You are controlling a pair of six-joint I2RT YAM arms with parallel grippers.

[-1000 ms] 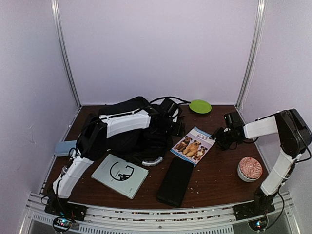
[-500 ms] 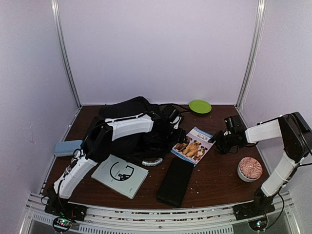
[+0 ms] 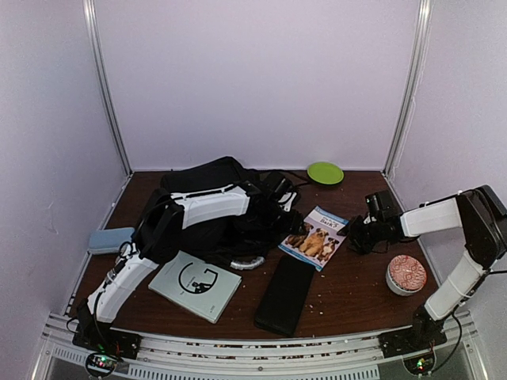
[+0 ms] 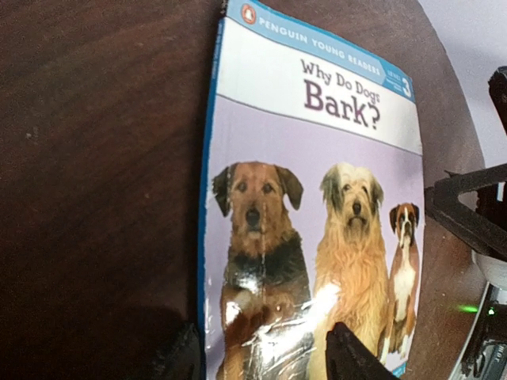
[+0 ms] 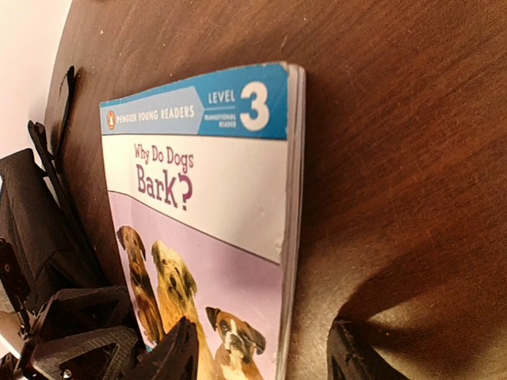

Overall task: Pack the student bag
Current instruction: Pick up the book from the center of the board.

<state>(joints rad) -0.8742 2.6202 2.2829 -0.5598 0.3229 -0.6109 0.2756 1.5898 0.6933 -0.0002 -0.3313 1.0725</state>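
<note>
The student bag (image 3: 204, 207) is a large black soft bag at the back left, under my left arm. The paperback "Why Do Dogs Bark?" (image 3: 314, 237) lies flat to its right. My left gripper (image 3: 294, 225) is open at the book's left edge. In the left wrist view (image 4: 265, 364) one finger is over the table and the other over the cover (image 4: 317, 222). My right gripper (image 3: 349, 230) is open at the book's right edge. In the right wrist view (image 5: 265, 358) it straddles the page edge of the book (image 5: 206, 214). The bag's fabric (image 5: 32, 229) shows beyond it.
A green plate (image 3: 325, 172) sits at the back. A patterned bowl (image 3: 406, 275) stands at the right, near the right arm. A slim black case (image 3: 284, 294) and a pale notebook (image 3: 196, 285) lie at the front. A small grey-blue pouch (image 3: 109, 239) lies at the left edge.
My right gripper has come forward and down to the book's right edge. My left gripper has moved a little right to the book's left edge. The book has not moved.
</note>
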